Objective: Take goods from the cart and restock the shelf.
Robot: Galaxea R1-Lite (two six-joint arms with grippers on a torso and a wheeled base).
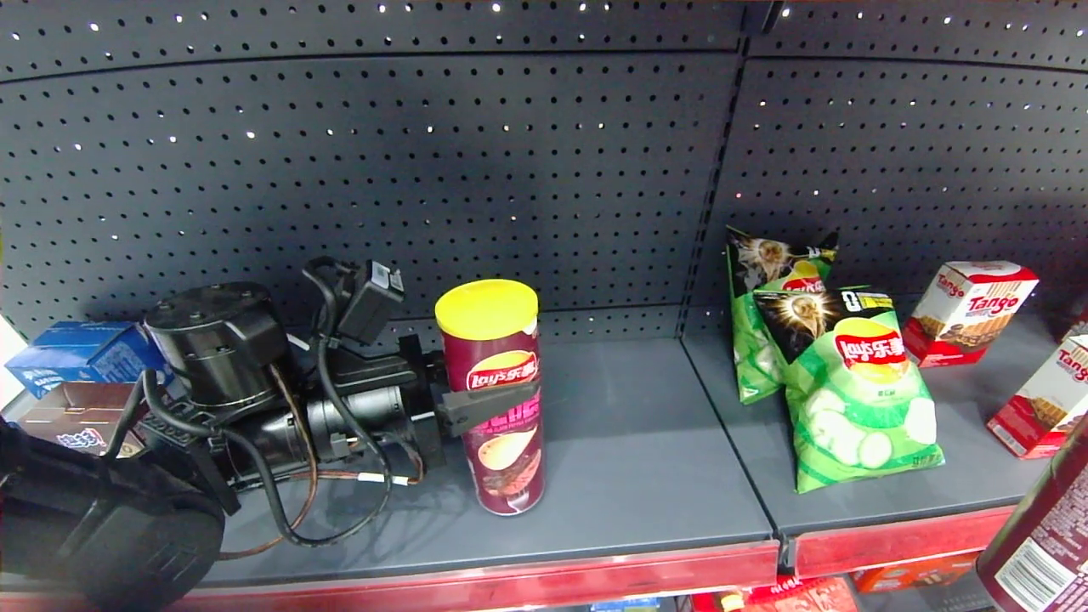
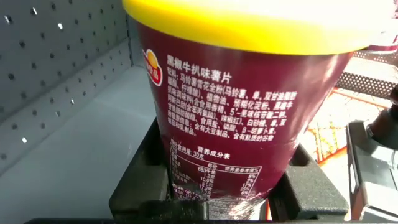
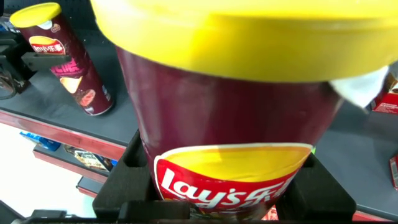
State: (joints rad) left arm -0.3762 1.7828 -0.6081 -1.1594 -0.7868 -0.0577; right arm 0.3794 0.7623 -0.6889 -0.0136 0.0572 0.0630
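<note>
A maroon chips can (image 1: 491, 374) with a yellow lid stands upright on the grey shelf (image 1: 646, 442), left of the middle. My left gripper (image 1: 501, 398) comes in from the left and is shut on this can at mid height. Up close, the can (image 2: 230, 106) sits between the black fingers (image 2: 146, 180). A second, identical chips can (image 3: 230, 124) is held in my right gripper (image 3: 227, 190), which is shut on it. It hangs off the shelf's front right corner, and its lower part (image 1: 1045, 535) is visible there. The shelved can (image 3: 62, 56) also appears beyond it.
Two green chip bags (image 1: 850, 391) lie on the right shelf section, with red-and-white wafer boxes (image 1: 969, 310) beside them. A blue box (image 1: 81, 353) and a brown box (image 1: 72, 416) sit at the far left. A pegboard wall (image 1: 510, 170) backs the shelf.
</note>
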